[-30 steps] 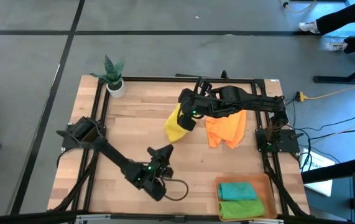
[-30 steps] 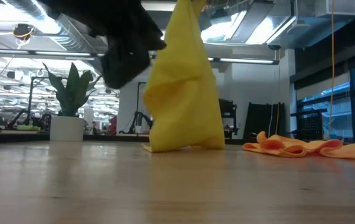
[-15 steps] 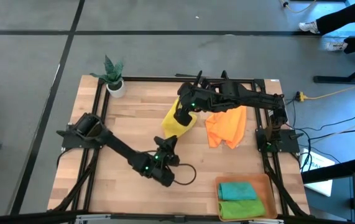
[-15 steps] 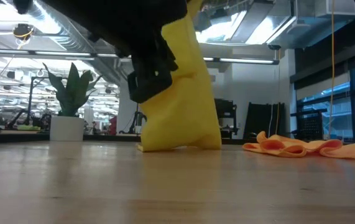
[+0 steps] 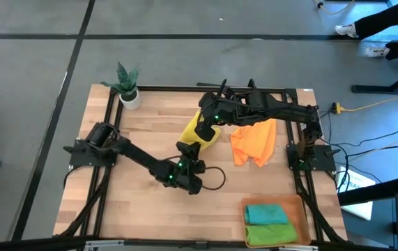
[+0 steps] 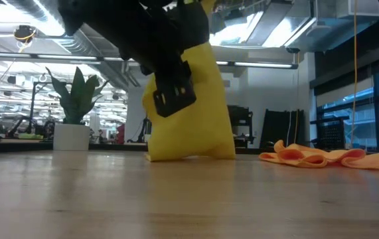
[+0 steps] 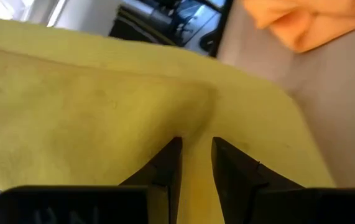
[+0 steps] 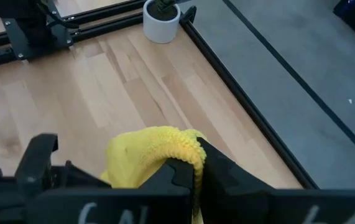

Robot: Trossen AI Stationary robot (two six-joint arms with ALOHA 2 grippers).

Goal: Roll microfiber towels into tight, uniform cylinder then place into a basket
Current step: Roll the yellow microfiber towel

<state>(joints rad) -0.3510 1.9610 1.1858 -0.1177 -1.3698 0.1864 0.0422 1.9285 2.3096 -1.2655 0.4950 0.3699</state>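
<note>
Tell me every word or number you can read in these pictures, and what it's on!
No text can be read anywhere.
White marks on the dark housing behind the right jaws: cut off by the picture's edge, unreadable.
Yellow towel, orange towel, white plant pot: plain, no print.

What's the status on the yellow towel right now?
Right gripper shut on yellow towel, holding it up. Left gripper part open at its middle. Nothing in the way.
</note>
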